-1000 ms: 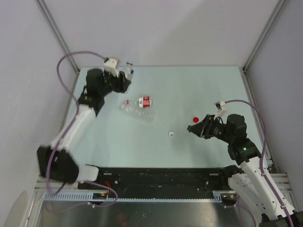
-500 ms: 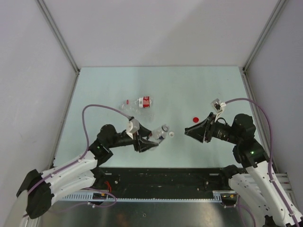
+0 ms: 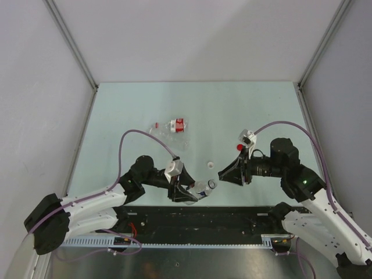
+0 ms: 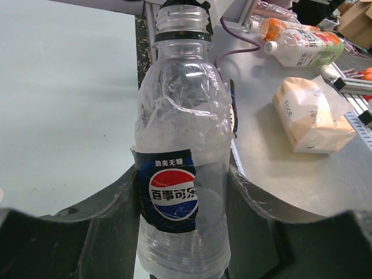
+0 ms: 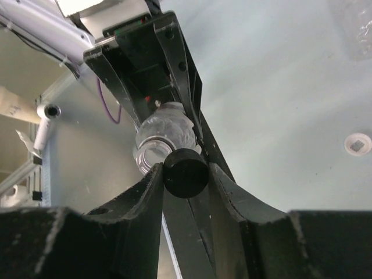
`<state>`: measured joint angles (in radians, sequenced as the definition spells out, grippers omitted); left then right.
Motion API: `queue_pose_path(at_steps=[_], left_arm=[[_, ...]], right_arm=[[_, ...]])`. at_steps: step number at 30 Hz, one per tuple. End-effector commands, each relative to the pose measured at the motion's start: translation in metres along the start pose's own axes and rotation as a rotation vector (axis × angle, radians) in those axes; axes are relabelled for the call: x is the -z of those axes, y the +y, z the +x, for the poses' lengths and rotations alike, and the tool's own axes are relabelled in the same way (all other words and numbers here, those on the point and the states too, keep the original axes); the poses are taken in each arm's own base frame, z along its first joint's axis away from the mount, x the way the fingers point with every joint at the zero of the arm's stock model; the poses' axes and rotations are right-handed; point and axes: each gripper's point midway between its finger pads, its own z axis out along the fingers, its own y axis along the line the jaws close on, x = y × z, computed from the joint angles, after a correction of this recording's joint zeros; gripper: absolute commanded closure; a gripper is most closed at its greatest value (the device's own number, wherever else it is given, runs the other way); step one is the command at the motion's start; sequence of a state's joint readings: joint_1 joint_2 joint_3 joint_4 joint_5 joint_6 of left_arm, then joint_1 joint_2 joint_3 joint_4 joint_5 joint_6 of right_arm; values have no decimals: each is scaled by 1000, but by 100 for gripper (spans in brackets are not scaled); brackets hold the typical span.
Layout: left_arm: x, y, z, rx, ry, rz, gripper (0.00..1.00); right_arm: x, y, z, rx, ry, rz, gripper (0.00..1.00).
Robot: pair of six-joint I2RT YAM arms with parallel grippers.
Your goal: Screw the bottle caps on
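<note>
Black cap (image 5: 185,172) pinched in right tool (image 3: 223,174) | left tool (image 4: 182,174) grips bottle (image 4: 177,99) | cap seemingly near its mouth

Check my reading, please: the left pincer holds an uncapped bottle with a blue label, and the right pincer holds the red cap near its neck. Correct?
Not quite. The right pincer holds the black cap, not the red one; the right wrist view shows it. The red cap lies on the table. The rest stands: the left pincer holds the uncapped bottle with a blue label.

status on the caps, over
Left gripper shut on Pepsi bottle, neck bare. Right gripper shut on black cap, close to the mouth, not on. Nothing between them.
</note>
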<state>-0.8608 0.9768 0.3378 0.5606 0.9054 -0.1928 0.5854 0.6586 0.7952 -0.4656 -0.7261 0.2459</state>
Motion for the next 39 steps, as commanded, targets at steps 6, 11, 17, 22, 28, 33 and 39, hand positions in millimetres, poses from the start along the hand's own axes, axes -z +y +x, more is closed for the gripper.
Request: queue_pose_path(at_steps=[6, 11, 17, 22, 28, 33, 39], left_arm=[[-5, -8, -31, -29, -59, 34, 88], [-6, -8, -29, 21, -51, 37, 92], [-8, -12, -31, 57, -46, 53, 98], [-10, -17, -30, 74, -36, 77, 100], [-12, -23, -28, 108, -14, 115, 100], [-15, -23, -29, 128, -4, 129, 100], [-14, -29, -41, 116, -21, 150, 100]], right_arm=[[-3, 17, -1, 122, 31, -17, 65], [-3, 25, -6, 153, 5, -40, 65], [-4, 28, -9, 174, -6, -52, 65], [-8, 31, -9, 186, 3, -77, 65], [-9, 40, -6, 206, 16, -133, 65], [-10, 41, -3, 212, 29, -134, 65], [-12, 39, 2, 222, 49, -122, 66]])
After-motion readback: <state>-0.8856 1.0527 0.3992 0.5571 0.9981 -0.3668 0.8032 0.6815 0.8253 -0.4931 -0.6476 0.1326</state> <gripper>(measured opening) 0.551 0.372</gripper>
